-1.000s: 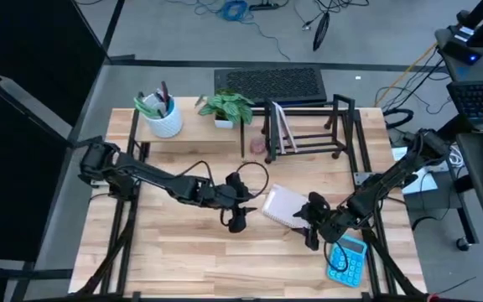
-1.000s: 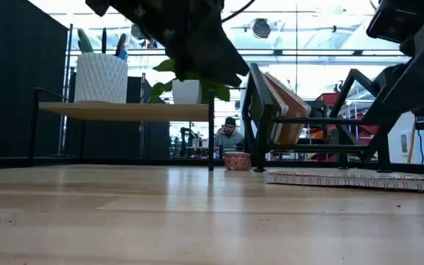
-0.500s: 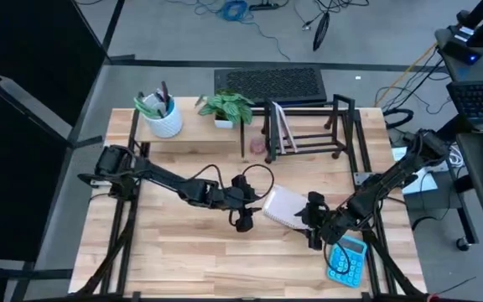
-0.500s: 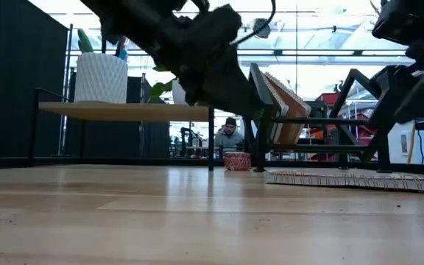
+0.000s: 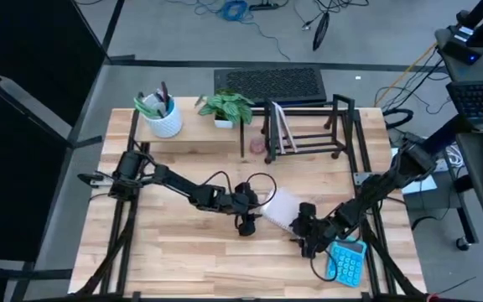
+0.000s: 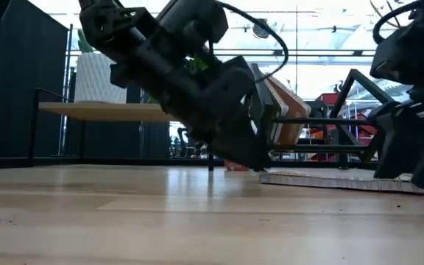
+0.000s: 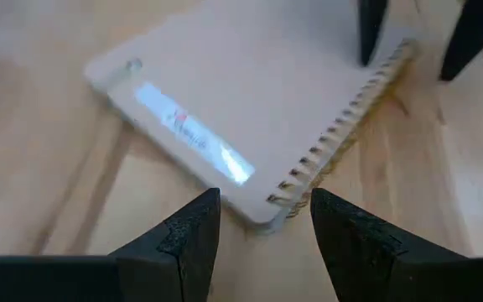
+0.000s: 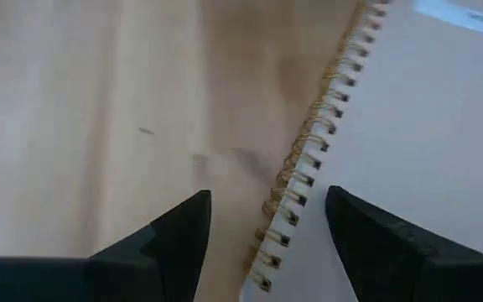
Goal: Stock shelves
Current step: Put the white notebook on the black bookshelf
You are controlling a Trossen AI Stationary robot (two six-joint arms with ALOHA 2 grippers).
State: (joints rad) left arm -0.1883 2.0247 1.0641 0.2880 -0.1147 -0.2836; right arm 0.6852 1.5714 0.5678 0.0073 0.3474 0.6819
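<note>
A pale spiral notebook (image 5: 280, 208) lies flat mid-tabletop (image 5: 183, 252). The left tool (image 7: 258, 226) and right tool (image 8: 267, 226) flank its corners, jaws parted, holding nothing. Behind stand the wooden riser shelf (image 5: 193, 127) and black wire rack (image 5: 309, 134).

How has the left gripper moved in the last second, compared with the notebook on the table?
Yes. In the high view the left gripper has moved toward the table's front edge and closer to the spiral notebook, and its open fingers now sit at the notebook's corner.

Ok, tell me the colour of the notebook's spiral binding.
Gold-toned wire coil along the white notebook; the right wrist view shows it best.
</note>
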